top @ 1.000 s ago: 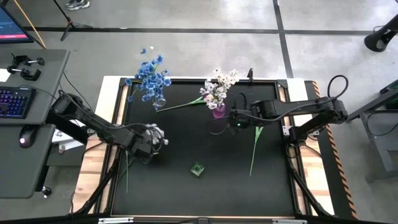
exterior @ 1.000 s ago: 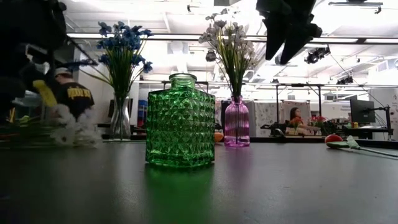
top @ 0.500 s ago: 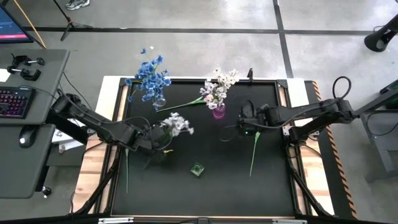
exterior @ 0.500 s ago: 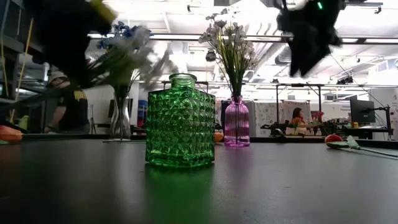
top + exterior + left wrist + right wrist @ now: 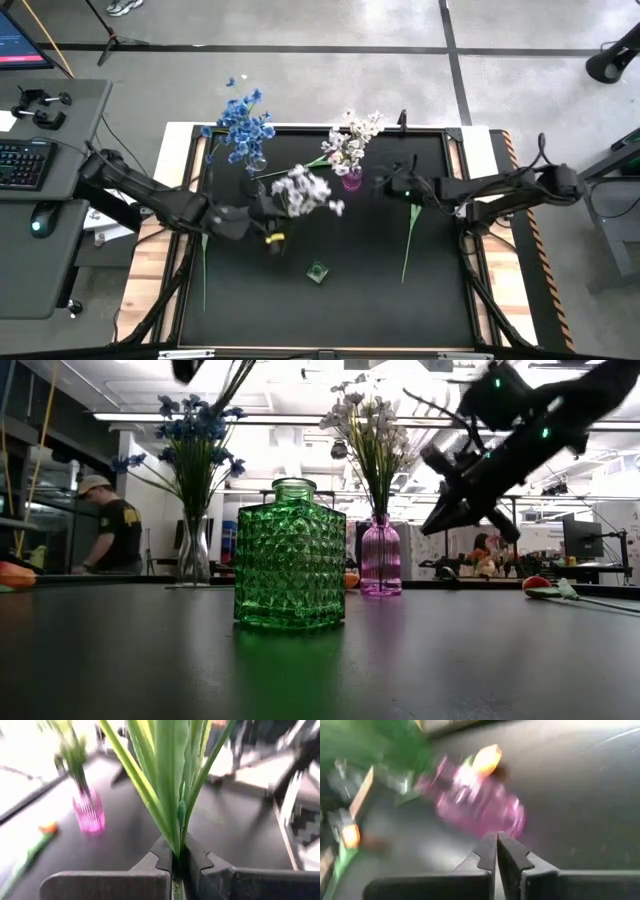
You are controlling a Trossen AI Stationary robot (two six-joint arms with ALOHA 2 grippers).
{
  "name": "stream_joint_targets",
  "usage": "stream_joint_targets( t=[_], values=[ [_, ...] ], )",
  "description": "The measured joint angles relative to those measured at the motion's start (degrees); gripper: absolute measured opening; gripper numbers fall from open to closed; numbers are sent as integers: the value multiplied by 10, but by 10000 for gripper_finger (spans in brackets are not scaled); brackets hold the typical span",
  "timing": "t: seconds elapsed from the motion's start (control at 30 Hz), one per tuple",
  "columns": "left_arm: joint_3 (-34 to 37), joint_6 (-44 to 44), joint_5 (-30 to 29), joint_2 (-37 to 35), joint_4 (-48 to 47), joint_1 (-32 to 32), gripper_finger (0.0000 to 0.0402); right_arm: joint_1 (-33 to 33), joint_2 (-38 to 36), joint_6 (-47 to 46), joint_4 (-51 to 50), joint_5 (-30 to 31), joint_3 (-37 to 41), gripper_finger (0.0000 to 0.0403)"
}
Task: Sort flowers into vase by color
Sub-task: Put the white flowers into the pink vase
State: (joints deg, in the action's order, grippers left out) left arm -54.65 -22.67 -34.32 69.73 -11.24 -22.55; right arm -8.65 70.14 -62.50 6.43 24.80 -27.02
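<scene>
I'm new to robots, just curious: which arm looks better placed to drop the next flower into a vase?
The left. Its gripper is shut on a white flower near the pink vase that holds matching blossoms. The right gripper is shut and empty.

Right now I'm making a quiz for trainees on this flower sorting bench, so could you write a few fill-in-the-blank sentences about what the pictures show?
1. The left claw is shut on the stems of a ____ flower bunch.
2. The pink vase already holds ____ flowers.
3. The green vase holds ____ flowers.
4. The blue flowers stand in a ____ vase.

Missing words: white; white; no; clear
</scene>
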Motion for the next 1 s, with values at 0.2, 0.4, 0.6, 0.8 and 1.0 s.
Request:
stream_joint_targets(
  t=[0.2, 0.4, 0.6, 0.8, 1.0],
  values=[
    [0, 82, -22, -31, 111, 8, 0, -84, 32, -32, 104, -7, 36, 1],
    [0, 148, -24, -33, 207, 26, 0, -120, 114, -45, 209, -66, 35, 0],
    [0, 172, -25, -32, 234, 52, 0, -110, 193, -59, 256, -92, -2, 0],
    [0, 194, -26, -32, 253, 74, 0, -90, 208, -45, 257, -105, -24, 0],
    [58, 201, -66, -32, 353, 103, 0, -74, 160, -30, 227, -116, -24, 0]
  ],
)
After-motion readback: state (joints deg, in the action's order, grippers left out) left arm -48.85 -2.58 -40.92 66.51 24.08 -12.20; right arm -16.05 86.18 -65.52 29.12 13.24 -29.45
